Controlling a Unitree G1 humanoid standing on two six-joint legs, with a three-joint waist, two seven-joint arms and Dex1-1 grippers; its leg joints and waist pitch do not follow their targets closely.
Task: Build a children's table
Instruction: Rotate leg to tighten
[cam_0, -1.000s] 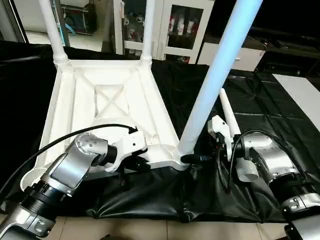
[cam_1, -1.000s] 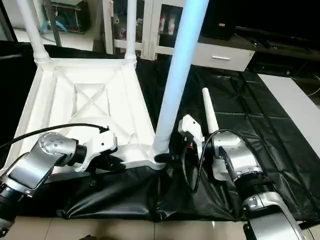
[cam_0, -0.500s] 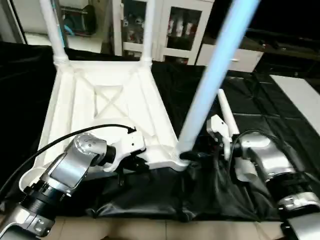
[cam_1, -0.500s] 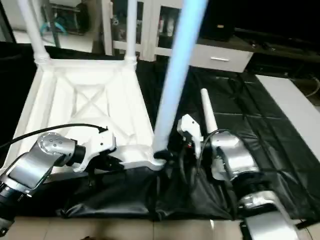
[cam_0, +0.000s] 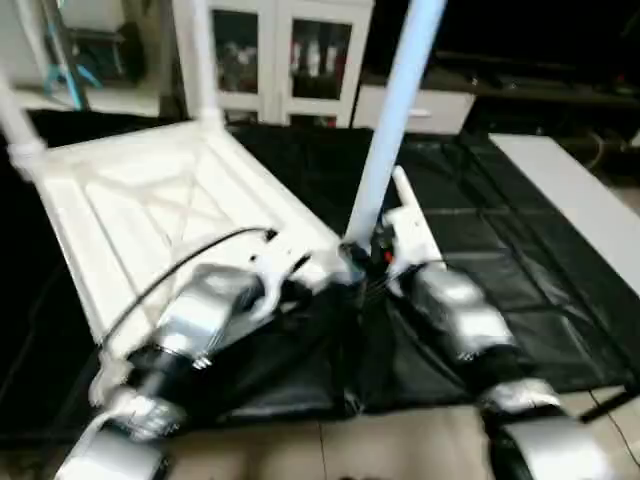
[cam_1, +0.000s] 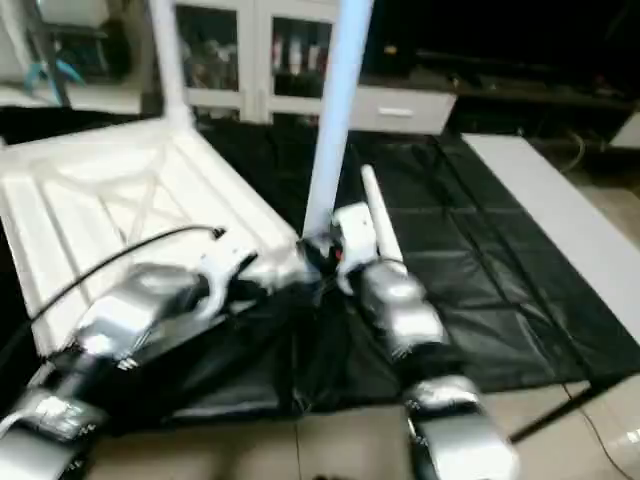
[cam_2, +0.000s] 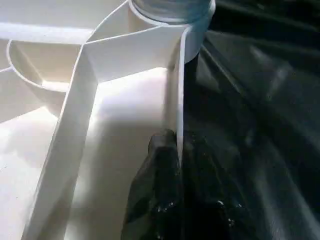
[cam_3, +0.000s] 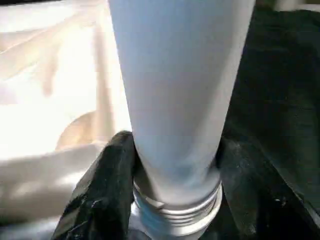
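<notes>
The right gripper (cam_3: 172, 185) has its 2 black fingers (cam_3: 107, 185) clamped on the base of an upright leg (cam_0: 395, 120), just above its threaded collar at the near corner socket of the upturned tabletop (cam_0: 130, 215). The left gripper (cam_2: 177, 165) pinches the tabletop's thin side wall beside that socket. The tabletop rests on a black sheet (cam_0: 480, 220); 1 loose leg (cam_1: 378, 225) lies beside the right forearm.

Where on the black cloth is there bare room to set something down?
The black cloth lies bare between the loose leg and the white surface on the right. The near corner is crowded: the right claw closes around the upright leg, and the left claw pinches the tabletop rim.
</notes>
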